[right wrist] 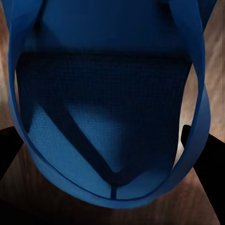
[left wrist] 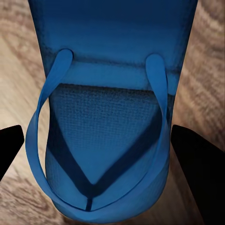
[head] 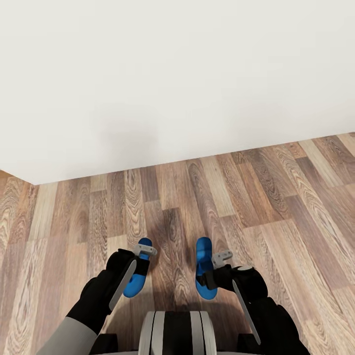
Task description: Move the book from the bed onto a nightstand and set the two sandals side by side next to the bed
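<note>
Sandals, bright blue thin-soled flip-flops, held above brown wood-plank floor (head: 276, 197) before a white wall (head: 177, 74): one (head: 134, 279) clamped in black left gripper (head: 139, 260), the other (head: 204, 268) clamped in black right gripper (head: 215, 268).

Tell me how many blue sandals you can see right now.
2. One sandal is at the left gripper, the other sandal at the right gripper, both over the wood floor near the white wall.

A plain white wall (head: 162, 74) fills the upper part of the head view. Below it lies a brown wood-plank floor (head: 276, 197).
</note>
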You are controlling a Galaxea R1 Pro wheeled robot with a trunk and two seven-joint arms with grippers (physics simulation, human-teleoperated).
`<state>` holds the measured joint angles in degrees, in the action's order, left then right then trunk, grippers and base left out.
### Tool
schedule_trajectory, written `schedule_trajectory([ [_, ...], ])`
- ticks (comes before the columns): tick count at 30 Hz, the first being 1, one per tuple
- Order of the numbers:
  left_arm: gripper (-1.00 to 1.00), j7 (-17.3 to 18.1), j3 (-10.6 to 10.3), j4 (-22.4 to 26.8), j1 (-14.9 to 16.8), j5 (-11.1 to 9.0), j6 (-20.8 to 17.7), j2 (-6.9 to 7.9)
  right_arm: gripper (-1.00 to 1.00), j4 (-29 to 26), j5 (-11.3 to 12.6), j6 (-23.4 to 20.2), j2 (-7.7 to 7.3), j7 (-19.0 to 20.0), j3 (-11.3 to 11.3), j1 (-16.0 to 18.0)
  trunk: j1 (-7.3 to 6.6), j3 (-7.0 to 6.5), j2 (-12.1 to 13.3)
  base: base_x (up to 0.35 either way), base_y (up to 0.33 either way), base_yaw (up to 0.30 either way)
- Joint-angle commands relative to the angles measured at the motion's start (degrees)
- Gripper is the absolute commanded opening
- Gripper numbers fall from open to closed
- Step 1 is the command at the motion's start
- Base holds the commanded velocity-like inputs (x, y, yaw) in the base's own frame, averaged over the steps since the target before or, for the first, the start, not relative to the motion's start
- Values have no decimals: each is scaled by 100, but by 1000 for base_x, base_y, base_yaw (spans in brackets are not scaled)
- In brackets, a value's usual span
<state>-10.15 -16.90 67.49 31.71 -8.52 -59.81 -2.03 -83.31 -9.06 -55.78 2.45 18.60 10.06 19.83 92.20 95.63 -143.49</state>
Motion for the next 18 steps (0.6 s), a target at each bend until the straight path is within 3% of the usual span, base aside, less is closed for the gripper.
schedule_trajectory([
  [1,-100,-59,-7,3,2,-59,-19,1,-100,-7,-62,-20,1,47,0,2,-1,-7,-1,0,0,0],
  [18,-100,-49,-7,-13,2,-46,-19,1,-100,-10,-69,-21,1,47,-6,2,-1,-164,-1,0,0,0],
])
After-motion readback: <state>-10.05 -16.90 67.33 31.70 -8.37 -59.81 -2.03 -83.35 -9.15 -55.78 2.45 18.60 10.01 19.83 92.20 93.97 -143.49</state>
